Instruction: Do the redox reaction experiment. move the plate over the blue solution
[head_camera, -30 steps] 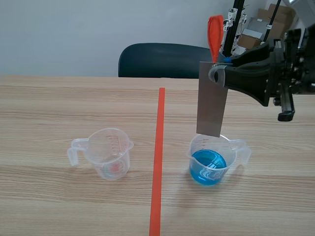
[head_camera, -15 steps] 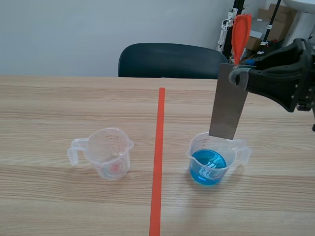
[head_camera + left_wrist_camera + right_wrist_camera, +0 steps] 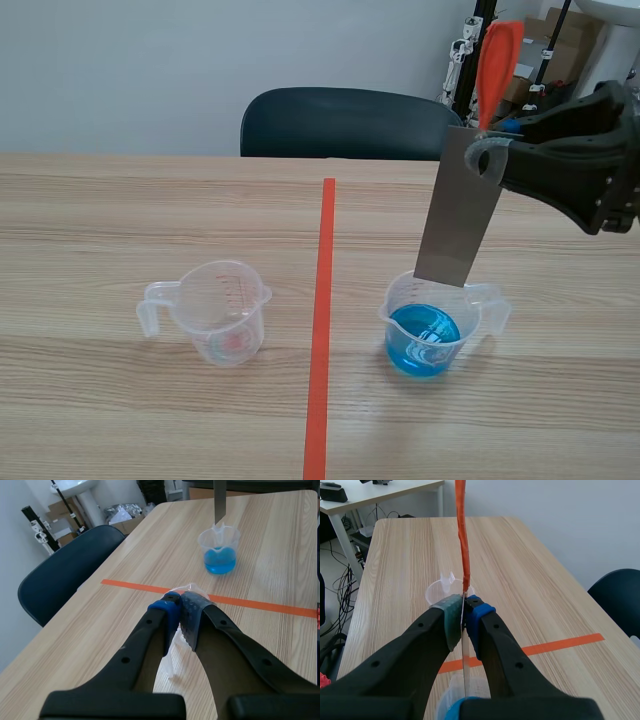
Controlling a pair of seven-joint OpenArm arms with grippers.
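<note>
Hanging from the right gripper (image 3: 487,158), a flat grey plate (image 3: 460,215) leans slightly off vertical over the cup of blue liquid (image 3: 430,325). Its lower edge sits at about the level of the cup's far rim, clear of the blue liquid (image 3: 424,340). The gripper's fingers are clamped tight on the plate's upper end, where an orange strip (image 3: 497,60) rises above them. In the right wrist view the plate shows only as a thin edge pinched between the pads (image 3: 454,617).

An empty cup (image 3: 215,310) stands on the other side of the orange tape line (image 3: 323,320), well apart from the filled one. Nothing lies between the two cups except that mark. A dark chair (image 3: 330,120) sits behind the far edge of the worktop (image 3: 120,220), and cardboard boxes (image 3: 555,40) are stacked beyond it.

The left gripper (image 3: 180,605) is held above the worktop with its fingers closed together on nothing.

The plate is a dull, smooth metal rectangle, long and narrow. Both cups are clear plastic, round and tapering, each with a pouring lip and a loop handle; the empty one carries faint raised measuring marks. The worktop is pale wood grain with a matt finish.
</note>
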